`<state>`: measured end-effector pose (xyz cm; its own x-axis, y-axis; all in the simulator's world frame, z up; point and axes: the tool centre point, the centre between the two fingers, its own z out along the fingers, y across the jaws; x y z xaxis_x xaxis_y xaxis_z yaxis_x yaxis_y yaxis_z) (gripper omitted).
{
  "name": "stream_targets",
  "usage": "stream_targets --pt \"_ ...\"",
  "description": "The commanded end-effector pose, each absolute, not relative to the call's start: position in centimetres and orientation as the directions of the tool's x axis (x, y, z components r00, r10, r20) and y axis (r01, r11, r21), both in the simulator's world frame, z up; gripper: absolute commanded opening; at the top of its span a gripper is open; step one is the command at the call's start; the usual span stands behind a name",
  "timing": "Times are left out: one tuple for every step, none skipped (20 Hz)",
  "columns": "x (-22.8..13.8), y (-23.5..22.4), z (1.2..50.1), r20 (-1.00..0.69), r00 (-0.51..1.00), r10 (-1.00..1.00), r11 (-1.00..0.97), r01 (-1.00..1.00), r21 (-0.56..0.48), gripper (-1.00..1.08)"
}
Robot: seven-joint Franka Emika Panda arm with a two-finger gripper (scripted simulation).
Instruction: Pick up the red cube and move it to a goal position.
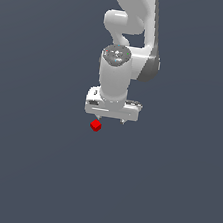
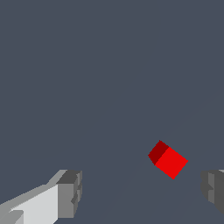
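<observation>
A tiny bright red cube (image 1: 95,126) lies on the flat grey floor, just below the white gripper (image 1: 111,119) in the exterior view and toward that view's left fingertip. In the wrist view the red cube (image 2: 169,160) sits turned at an angle, apart from both grey fingertips (image 2: 70,193) and nearer the right one. The gripper (image 2: 142,192) is open, its jaws spread wide with nothing between them. It hangs pointing down, well above the floor.
The white arm (image 1: 128,30) rises behind the gripper toward the top of the exterior view. Plain dark grey floor (image 1: 35,163) surrounds the cube on all sides.
</observation>
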<state>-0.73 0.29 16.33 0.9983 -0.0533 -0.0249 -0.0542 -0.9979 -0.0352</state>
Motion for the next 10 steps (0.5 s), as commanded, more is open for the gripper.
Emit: stream_targets --pt "-0.7 0.3 16.3 -0.025 0.998 -0.053 -0.998 -0.054 -0.035 1.0" --pt "-0.7 0.3 16.3 -0.025 0.998 -0.054 -0.998 -0.055 -0.035 1.0" --pt "-0.7 0.2 16.3 -0.025 0.998 -0.057 -0.998 -0.058 -0.035 1.0" --pt "-0.8 0.2 16.1 -0.025 0.998 -0.062 -0.997 -0.062 -0.035 1.0" --pt "-0.8 0.1 16.0 -0.025 0.997 -0.068 -0.997 -0.069 -0.034 1.0" --pt "-0.8 0.0 15.8 -0.024 0.997 -0.076 -0.996 -0.077 -0.033 1.0" --pt "-0.9 -0.1 15.6 -0.024 0.996 -0.087 -0.996 -0.087 -0.033 1.0" --pt "-0.9 -0.3 15.3 -0.024 0.995 -0.099 -0.995 -0.099 -0.032 1.0" --pt "-1.0 -0.5 15.0 -0.023 0.993 -0.112 -0.993 -0.113 -0.031 1.0" --pt "-1.0 -0.7 14.7 -0.023 0.991 -0.128 -0.991 -0.129 -0.03 1.0"
